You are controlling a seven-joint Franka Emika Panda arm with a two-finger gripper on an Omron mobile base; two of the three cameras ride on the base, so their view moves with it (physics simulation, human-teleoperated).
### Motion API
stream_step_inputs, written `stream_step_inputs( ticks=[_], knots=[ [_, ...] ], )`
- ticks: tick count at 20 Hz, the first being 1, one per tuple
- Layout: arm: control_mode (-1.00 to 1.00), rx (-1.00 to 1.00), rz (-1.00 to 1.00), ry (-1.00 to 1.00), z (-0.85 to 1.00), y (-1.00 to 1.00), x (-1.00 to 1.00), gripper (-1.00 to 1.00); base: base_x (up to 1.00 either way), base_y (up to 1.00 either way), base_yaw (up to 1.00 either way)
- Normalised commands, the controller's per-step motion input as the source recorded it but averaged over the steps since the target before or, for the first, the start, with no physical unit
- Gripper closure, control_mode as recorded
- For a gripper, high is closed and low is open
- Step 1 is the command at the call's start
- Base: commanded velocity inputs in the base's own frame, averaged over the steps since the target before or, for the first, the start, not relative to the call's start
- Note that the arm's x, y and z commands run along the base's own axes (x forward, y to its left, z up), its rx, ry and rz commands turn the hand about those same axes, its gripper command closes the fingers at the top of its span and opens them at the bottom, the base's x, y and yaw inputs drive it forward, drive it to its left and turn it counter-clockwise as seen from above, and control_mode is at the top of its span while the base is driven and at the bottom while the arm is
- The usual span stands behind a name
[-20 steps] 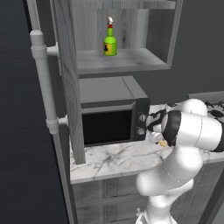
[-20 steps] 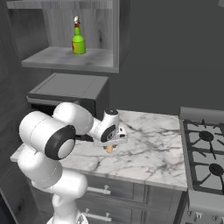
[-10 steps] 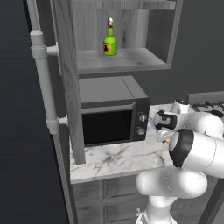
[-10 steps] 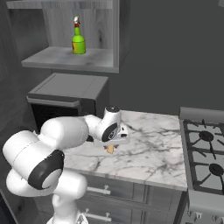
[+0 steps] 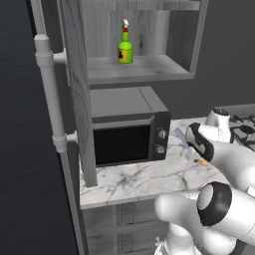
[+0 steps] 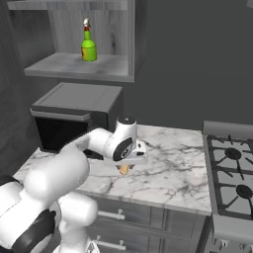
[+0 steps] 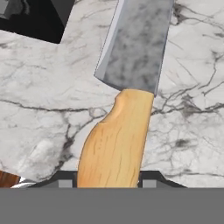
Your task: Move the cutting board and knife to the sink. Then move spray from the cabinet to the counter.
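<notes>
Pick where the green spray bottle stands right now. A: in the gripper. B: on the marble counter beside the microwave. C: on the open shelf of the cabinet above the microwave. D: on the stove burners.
C: the spray stands upright on the cabinet shelf, above the microwave.

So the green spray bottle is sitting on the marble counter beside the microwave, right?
Not quite. The green spray bottle stands on the shelf of the cabinet, above the microwave, not on the marble counter. The left base view shows it.
</notes>
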Motion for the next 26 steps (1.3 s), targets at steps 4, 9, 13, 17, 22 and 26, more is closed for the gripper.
stream_step_inputs(
  ticks=[4,9,13,17,22,26],
  knots=[
    [-1.0,0.0,-0.04,-0.06,0.44,-0.03,-0.57,1.0,0.0,0.0,0.0],
    [-1.0,0.0,-0.02,-0.1,0.4,-0.02,-0.55,1.0,0.0,0.0,0.0],
    [-1.0,0.0,-0.05,-0.05,0.42,0.0,-0.49,1.0,0.0,0.0,0.0],
    [-1.0,0.0,-0.06,0.0,0.39,0.0,-0.4,1.0,0.0,0.0,0.0],
    [-1.0,0.0,-0.08,0.05,0.38,0.0,-0.32,1.0,0.0,0.0,0.0],
    [-1.0,0.0,-0.03,0.12,0.27,-0.04,-0.33,1.0,0.0,0.0,0.0]
  ],
)
